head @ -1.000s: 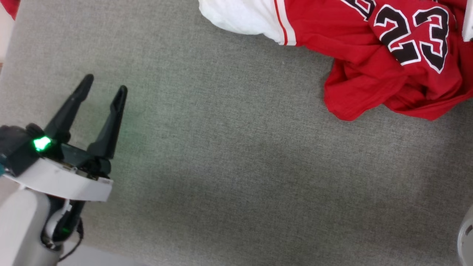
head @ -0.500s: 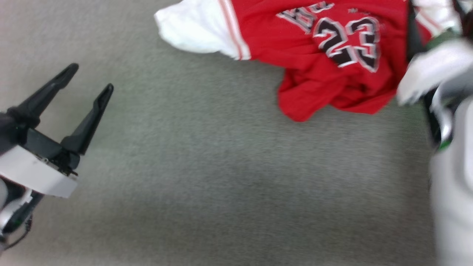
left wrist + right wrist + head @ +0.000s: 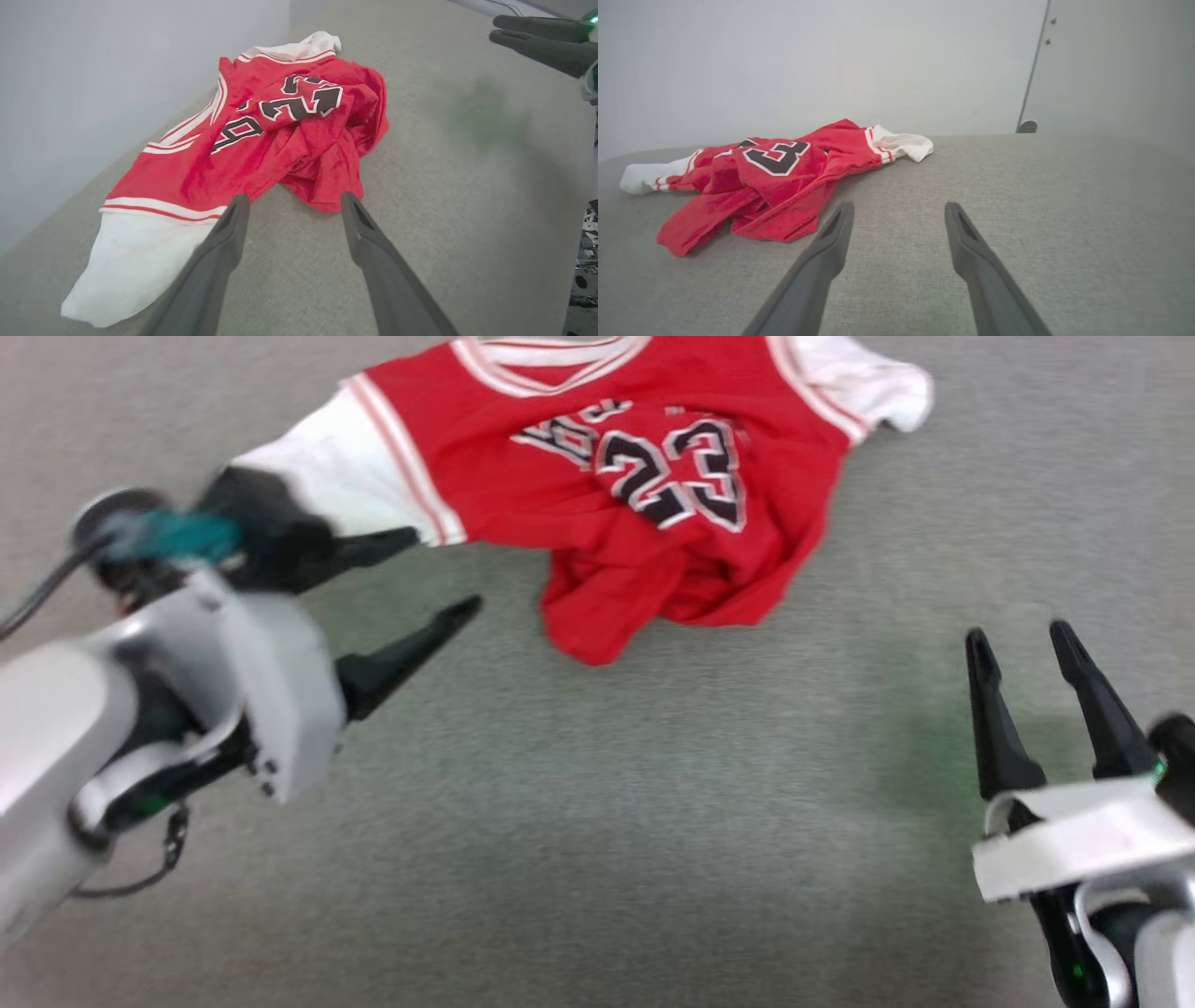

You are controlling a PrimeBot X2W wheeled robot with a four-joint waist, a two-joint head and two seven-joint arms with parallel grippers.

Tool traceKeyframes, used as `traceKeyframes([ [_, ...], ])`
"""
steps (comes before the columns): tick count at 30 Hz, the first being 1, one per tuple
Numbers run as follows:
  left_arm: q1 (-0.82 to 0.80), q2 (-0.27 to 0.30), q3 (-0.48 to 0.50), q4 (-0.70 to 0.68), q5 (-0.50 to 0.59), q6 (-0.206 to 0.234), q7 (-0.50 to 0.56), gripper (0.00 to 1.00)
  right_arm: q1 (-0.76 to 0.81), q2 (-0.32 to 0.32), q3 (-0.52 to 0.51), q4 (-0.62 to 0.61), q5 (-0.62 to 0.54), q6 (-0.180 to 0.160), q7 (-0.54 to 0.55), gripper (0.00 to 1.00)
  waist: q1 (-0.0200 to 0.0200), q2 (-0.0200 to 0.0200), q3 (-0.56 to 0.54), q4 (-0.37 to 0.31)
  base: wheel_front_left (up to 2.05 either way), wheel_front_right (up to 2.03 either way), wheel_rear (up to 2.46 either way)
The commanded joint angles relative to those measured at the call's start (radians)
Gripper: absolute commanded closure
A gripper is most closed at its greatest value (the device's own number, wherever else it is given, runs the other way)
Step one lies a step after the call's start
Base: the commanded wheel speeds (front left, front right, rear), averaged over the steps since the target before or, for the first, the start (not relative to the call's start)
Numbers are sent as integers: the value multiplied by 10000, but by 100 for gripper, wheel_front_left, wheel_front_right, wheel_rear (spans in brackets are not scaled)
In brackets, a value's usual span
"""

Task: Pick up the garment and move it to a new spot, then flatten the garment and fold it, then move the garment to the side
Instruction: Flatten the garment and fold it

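The garment (image 3: 523, 485) is a red T-shirt with white sleeves and a dark "23" print. It lies crumpled on the grey cloth surface, its lower part bunched up; it also shows in the left wrist view (image 3: 196, 172) and the right wrist view (image 3: 775, 177). My left gripper (image 3: 443, 569) is open, its fingers pointing at the shirt just below the white sleeve (image 3: 327, 485), apart from the cloth. In its own view the left gripper (image 3: 294, 198) frames the bunched hem. My right gripper (image 3: 1018, 633) is open and holds nothing, well clear to the shirt's right (image 3: 899, 205).
The grey fabric surface (image 3: 653, 821) spreads wide in front of and to the right of the shirt. A pale wall (image 3: 808, 60) stands behind it, with a door edge (image 3: 1034, 65) at the far right. The right gripper's fingers (image 3: 537, 32) show in the left wrist view.
The head camera has swung, shifting the whole picture. My left gripper has turned and reached toward the shirt's white sleeve. The right arm has drawn back from the shirt to the lower right.
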Motion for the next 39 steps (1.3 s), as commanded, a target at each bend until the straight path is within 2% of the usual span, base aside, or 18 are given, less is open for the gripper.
traceKeyframes([
  [1, -636, -146, -532, 29, -325, 20, 577, 0, 303, 34, -47, -260, 180, -7, -135, 0, 0, 0, -55, -628, 0, 0, 0],
  [5, -1933, -399, -1554, 271, -1408, 20, 2072, 0, 677, 38, -53, -594, 355, -7, -367, 0, 0, 0, 241, -1033, 0, 0, 0],
  [9, -2750, -676, -2431, 620, -1863, 20, 2898, 0, 846, 35, 242, -704, 448, -7, -610, 0, 0, 0, 441, -1427, 0, 0, 0],
  [12, -2956, -862, -2793, 1089, -2302, 20, 3021, 0, 843, 33, 475, -640, 473, -7, -709, 0, 0, 0, 480, -1720, 0, 0, 0],
  [18, -2892, -849, -3228, 2102, -1902, 20, 2868, 0, 858, 35, 820, -719, 520, -7, -871, 0, 0, 0, 708, -2162, 0, 0, 0],
  [28, -2380, -845, -3404, 2774, -2020, 20, 2876, 0, 842, 35, 1118, -671, 484, -7, -1030, 0, 0, 0, 971, -2320, 0, 0, 0],
  [29, -2347, -909, -3412, 2819, -2093, 20, 2771, 12, 800, 34, 1145, -675, 461, -7, -1018, 0, 0, 0, 979, -2294, 0, 0, 0],
  [30, -2343, -965, -3414, 2840, -2144, 20, 2663, 72, 758, 34, 1159, -682, 423, -7, -994, 0, 0, 0, 983, -2259, 0, 0, 0],
  [31, -2349, -1015, -3419, 2850, -2213, 20, 2559, 100, 715, 34, 1156, -686, 394, -7, -962, 0, 0, 0, 978, -2201, 0, 0, 0],
  [34, -2378, -977, -3390, 2611, -2443, 20, 2261, 100, 601, 34, 1121, -698, 323, -7, -875, 0, 0, 0, 899, -2018, 0, 0, 0],
  [39, -2317, -570, -3352, 1735, -2741, 20, 1952, 100, 519, 34, 1073, -655, 247, -7, -707, 0, 0, 0, 660, -1742, 0, 0, 0],
])
